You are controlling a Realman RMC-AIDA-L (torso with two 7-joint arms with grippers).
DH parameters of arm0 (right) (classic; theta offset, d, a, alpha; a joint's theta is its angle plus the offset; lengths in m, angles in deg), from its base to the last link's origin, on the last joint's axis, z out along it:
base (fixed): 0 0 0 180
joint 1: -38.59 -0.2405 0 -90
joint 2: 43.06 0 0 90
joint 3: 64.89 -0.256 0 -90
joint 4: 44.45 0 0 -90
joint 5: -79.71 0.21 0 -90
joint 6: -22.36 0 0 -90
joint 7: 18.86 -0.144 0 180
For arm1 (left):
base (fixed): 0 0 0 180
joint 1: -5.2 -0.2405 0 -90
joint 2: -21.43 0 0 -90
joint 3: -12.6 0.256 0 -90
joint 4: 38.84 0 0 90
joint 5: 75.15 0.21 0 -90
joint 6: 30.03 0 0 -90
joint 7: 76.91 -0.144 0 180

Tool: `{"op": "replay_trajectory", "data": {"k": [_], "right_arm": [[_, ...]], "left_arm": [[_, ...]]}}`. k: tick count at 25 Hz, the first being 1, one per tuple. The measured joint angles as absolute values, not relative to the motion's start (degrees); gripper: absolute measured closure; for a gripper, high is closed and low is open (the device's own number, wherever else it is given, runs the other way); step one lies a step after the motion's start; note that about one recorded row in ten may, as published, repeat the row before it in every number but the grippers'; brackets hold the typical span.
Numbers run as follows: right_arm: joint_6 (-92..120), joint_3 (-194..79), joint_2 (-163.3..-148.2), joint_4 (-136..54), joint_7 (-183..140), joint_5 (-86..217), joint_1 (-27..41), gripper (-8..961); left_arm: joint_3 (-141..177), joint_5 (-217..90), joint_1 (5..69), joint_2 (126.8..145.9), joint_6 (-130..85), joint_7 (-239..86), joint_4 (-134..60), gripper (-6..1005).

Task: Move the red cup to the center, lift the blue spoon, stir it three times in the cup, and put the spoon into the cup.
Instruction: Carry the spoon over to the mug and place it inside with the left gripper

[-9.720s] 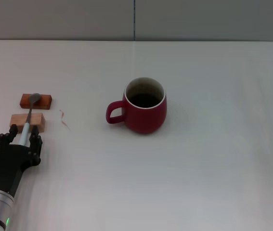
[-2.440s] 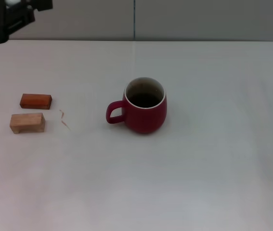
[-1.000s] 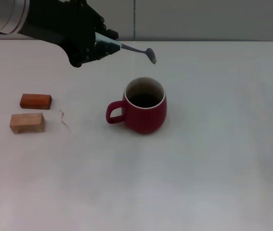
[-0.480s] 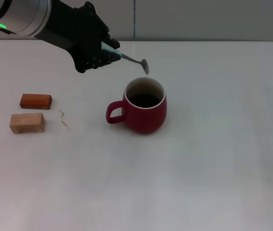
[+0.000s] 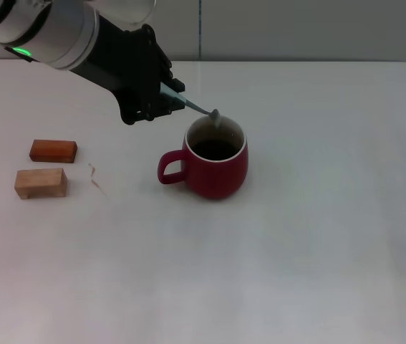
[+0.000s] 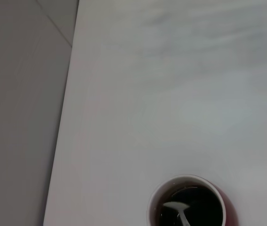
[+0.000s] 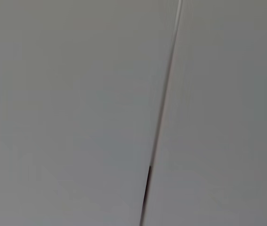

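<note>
The red cup (image 5: 217,159) stands near the middle of the white table, handle toward my left, dark inside. My left gripper (image 5: 165,94) hangs just behind and left of the cup, shut on the blue spoon (image 5: 195,107). The spoon slants down to the right, its grey bowl at the cup's back rim. In the left wrist view the red cup (image 6: 190,201) is seen from above with the blue spoon's (image 6: 178,209) bowl over its dark inside. The right gripper is out of view; its wrist view shows only a grey wall.
Two small wooden blocks lie at the left of the table: a reddish one (image 5: 53,150) and a paler one (image 5: 41,183) in front of it. A thin scrap (image 5: 96,177) lies beside them. The grey wall (image 5: 296,29) runs along the table's far edge.
My left gripper has come up and right with the spoon. The spoon's bowl has moved from the reddish block to the cup's back rim. The cup has not moved.
</note>
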State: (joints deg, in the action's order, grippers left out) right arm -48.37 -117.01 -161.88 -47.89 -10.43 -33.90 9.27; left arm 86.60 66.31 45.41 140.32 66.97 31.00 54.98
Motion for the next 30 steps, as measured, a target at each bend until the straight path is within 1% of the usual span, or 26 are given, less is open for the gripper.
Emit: {"op": "replay_trajectory", "data": {"k": [13, 30], "right_arm": [[-48.40, -117.00, -161.88, -47.91, -10.42, -33.95, 10.18, 224], [-48.61, -117.00, -161.88, -47.87, -10.42, -33.88, 11.53, 224]], "left_arm": [[91.26, 69.65, 48.07, 140.52, 64.24, 31.72, 49.34, 829], [94.60, 72.05, 49.89, 140.52, 58.89, 31.81, 43.08, 829]]}}
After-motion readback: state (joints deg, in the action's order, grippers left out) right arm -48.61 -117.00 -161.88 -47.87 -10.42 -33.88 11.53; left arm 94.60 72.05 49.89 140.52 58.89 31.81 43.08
